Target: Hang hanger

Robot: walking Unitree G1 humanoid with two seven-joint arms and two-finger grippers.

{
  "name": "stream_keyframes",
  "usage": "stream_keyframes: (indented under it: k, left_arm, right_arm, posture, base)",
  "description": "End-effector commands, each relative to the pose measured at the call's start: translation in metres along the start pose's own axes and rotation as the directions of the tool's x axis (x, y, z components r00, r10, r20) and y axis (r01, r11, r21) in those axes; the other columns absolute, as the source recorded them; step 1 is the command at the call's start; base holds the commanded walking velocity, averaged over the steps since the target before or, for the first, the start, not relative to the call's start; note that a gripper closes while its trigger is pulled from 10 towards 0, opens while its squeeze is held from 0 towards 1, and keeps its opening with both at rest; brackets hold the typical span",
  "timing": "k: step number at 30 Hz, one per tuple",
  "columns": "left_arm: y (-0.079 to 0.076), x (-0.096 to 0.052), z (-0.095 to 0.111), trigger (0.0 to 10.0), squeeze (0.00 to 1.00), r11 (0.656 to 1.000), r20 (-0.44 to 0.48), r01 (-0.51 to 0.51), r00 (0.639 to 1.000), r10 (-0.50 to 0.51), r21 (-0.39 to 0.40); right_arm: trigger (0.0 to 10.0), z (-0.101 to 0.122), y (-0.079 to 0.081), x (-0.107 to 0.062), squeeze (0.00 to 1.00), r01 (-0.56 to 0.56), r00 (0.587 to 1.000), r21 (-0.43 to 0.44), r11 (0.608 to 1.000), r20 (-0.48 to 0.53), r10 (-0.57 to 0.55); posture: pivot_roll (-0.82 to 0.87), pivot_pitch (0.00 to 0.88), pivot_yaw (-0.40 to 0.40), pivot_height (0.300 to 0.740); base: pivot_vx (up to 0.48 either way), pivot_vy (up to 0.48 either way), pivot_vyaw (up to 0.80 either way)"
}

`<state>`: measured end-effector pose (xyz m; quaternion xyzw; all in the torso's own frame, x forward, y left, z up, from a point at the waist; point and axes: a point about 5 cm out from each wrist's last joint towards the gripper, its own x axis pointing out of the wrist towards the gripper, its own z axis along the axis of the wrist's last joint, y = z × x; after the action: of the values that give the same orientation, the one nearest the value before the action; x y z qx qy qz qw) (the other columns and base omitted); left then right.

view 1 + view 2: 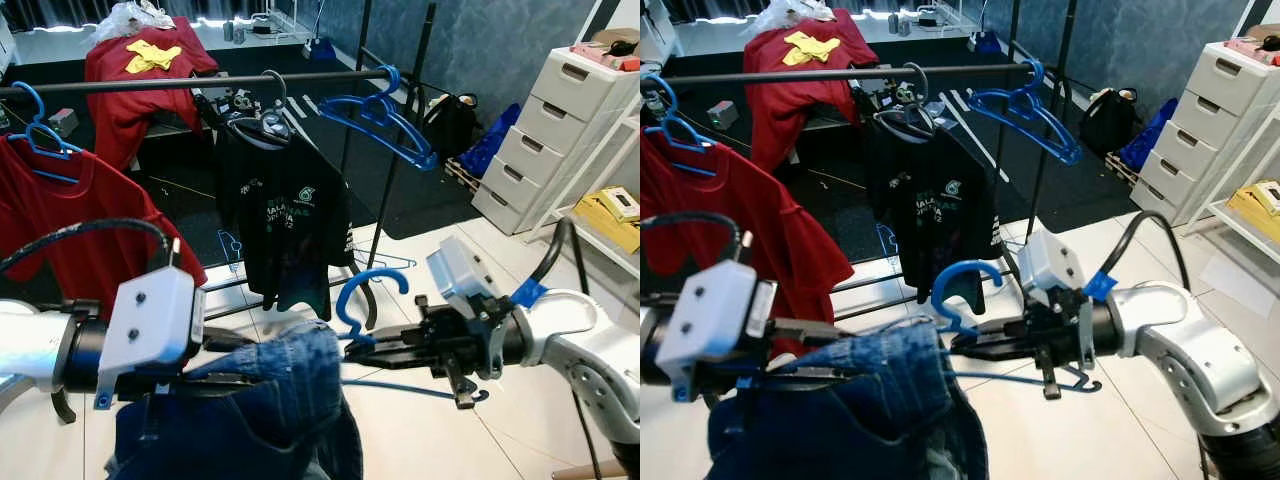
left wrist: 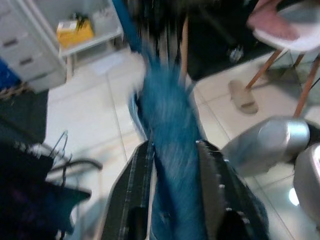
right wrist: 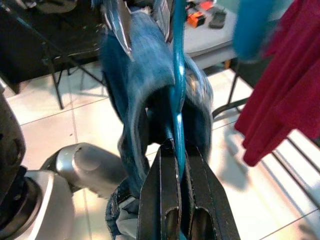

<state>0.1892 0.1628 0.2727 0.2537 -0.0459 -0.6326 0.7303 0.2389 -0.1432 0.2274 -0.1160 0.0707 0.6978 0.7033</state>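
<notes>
R gripper (image 1: 965,340) fingers clenched on blue plastic hanger (image 1: 958,290) just below hook, held low, well under black clothes rail (image 1: 840,73). Blue denim jeans (image 1: 870,400) draped over hanger; L gripper (image 1: 215,385) fingers open around denim fold. Risks: jeans weight could twist hanger in thin grip; hook may snag black T-shirt (image 1: 935,205) or empty blue hanger (image 1: 1025,110) on rail during lift; denim could slide off if L moves away early.
</notes>
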Motion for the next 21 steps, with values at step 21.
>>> stream_keyframes:
  k: [21]
  left_arm:
    - [0.031,-0.083,-0.033,10.0,1.00,0.782,0.042,-0.610,0.785,0.619,-0.125]
  right_arm:
    - [0.0,0.034,-0.008,-0.023,0.00,0.056,0.972,-0.039,0.998,0.229,-0.046]
  posture:
    - [-0.07,0.064,-0.039,0.740]
  base:
    - [0.000,0.000,0.00]
